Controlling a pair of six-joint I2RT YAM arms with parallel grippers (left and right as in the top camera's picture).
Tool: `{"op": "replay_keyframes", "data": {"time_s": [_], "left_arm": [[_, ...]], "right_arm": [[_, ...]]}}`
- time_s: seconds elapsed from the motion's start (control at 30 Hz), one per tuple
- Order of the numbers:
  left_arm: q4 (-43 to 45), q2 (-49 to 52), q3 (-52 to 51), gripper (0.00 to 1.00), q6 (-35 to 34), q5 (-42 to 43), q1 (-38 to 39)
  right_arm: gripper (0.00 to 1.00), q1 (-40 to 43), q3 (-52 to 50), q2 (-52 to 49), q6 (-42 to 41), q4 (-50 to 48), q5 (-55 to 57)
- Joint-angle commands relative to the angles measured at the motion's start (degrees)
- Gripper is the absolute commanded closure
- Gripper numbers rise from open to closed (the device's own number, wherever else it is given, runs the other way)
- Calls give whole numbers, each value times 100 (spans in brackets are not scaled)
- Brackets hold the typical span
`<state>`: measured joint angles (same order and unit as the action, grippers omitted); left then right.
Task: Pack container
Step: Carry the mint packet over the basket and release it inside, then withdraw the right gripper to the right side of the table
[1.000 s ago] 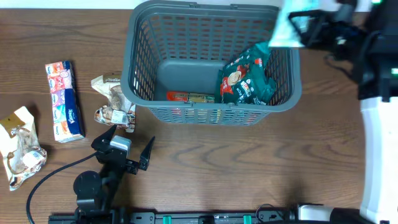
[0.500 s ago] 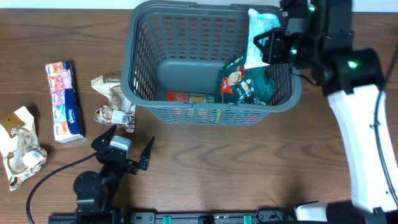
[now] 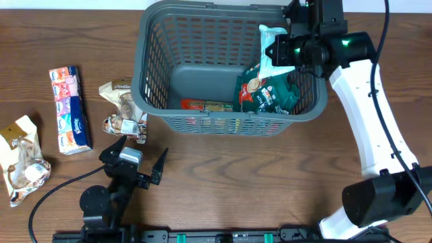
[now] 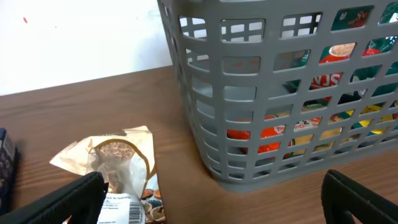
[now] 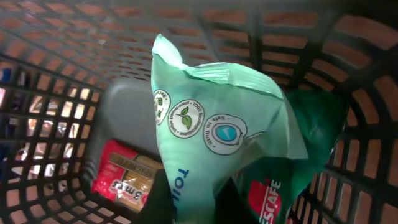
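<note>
The basket (image 3: 155,61) is dark grey with lattice sides. The mint-green packet (image 5: 211,118) carries blue lettering; the dark green packet (image 3: 270,91) has red and white print. The surface (image 3: 270,175) is brown wood grain.

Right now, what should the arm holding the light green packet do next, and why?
Probably open the right gripper and let the pale packet drop. The packet hangs inside the basket, just above the dark green packet, so letting go should land it on top of the things packed there.
</note>
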<state>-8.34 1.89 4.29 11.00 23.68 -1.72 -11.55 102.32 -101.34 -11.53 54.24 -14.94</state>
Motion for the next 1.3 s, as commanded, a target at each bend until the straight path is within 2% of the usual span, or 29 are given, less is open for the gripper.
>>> {"op": "replay_keyframes", "data": {"time_s": [0.0, 0.03, 0.07, 0.5, 0.77, 1.0, 1.27], "left_arm": [[-39, -4, -133, 1, 96, 76, 13], [-39, -4, -133, 1, 96, 74, 13], [-39, -4, -133, 1, 96, 74, 13], [-39, -4, -133, 1, 96, 74, 13], [-39, -4, -133, 1, 96, 74, 13], [-39, -4, -133, 1, 96, 76, 13], [-39, -4, -133, 1, 96, 76, 13]], "right_arm": [[37, -9, 98, -22, 94, -72, 20], [15, -2, 98, -22, 94, -90, 20], [1, 0, 98, -22, 94, -98, 22], [1, 197, 264, 229, 225, -70, 439], [1, 879, 610, 1193, 225, -107, 713], [1, 1574, 610, 2162, 223, 90, 1600], [1, 1775, 610, 2903, 291, 616, 1775]]}}
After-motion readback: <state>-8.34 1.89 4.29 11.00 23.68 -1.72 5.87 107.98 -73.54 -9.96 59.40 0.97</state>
